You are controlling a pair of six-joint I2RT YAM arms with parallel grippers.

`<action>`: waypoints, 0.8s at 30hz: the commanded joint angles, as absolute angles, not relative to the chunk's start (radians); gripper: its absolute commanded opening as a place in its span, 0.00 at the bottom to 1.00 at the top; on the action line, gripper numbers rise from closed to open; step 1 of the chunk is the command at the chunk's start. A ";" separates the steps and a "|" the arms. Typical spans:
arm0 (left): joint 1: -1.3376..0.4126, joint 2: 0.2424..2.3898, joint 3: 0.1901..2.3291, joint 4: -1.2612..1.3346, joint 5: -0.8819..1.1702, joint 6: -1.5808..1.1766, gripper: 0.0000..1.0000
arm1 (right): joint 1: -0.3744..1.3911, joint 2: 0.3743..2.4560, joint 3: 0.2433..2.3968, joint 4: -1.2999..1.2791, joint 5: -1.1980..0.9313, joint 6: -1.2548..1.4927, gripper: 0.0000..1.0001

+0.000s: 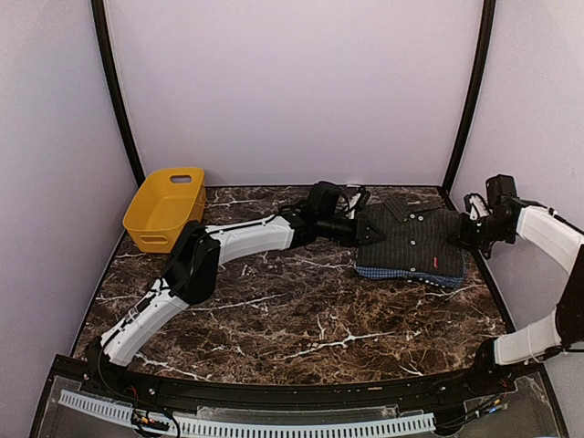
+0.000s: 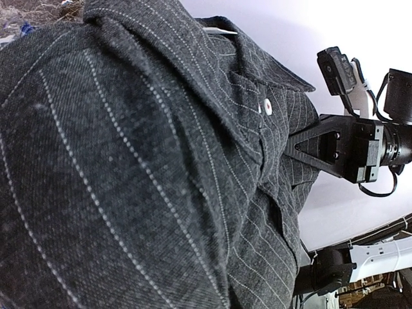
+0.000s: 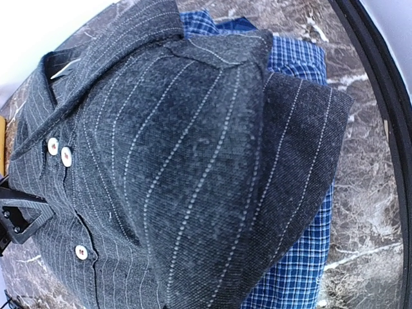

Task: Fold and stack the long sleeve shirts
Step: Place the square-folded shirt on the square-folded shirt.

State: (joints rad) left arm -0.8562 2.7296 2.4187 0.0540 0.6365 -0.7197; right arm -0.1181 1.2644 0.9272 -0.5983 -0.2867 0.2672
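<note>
The task looks nearly done. The black shirt (image 1: pixel 411 237) lies folded, collar and buttoned front up, squarely on the folded blue shirt (image 1: pixel 406 275). Only the blue shirt's near edge and its side away from the basket (image 1: pixel 151 235) show from under it. The right wrist view shows the same layering: pinstriped cloth on top, blue check peeking out along one side. The stack sits on the surface (image 1: pixel 301 319), well apart from the basket, on the right when viewed from above.

What may be left, by my reading, is a small tidy: the black shirt's folded edges bulge a little, and both arms are close in.

The left tool (image 1: pixel 349 226) is at the stack's edge on the basket side, touching or just beside the cloth. The right tool (image 1: pixel 467 233) is at the opposite edge. No view shows the fingers of either clearly enough, so I cannot tell whether they are wide, narrow or pinching cloth.

The basket stands at the far corner of the surface. As far as the overhead view shows, nothing is in it.
</note>
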 commanded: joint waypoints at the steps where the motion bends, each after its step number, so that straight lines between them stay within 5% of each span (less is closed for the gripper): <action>1: -0.814 2.754 2.431 -0.014 0.587 -0.708 0.14 | -0.169 1.272 0.911 -0.549 -0.044 0.276 0.16; 8: -0.808 2.693 2.412 -0.069 0.535 -0.619 0.49 | -0.170 1.245 0.948 -0.566 0.035 0.287 0.42; 16: -0.793 2.469 2.244 -0.079 0.508 -0.512 0.78 | -0.168 1.145 0.968 -0.563 -0.076 0.266 0.47; 24: -0.792 2.088 1.814 -0.072 0.301 -0.386 0.88 | -0.075 1.069 0.930 -0.541 -0.241 0.262 0.48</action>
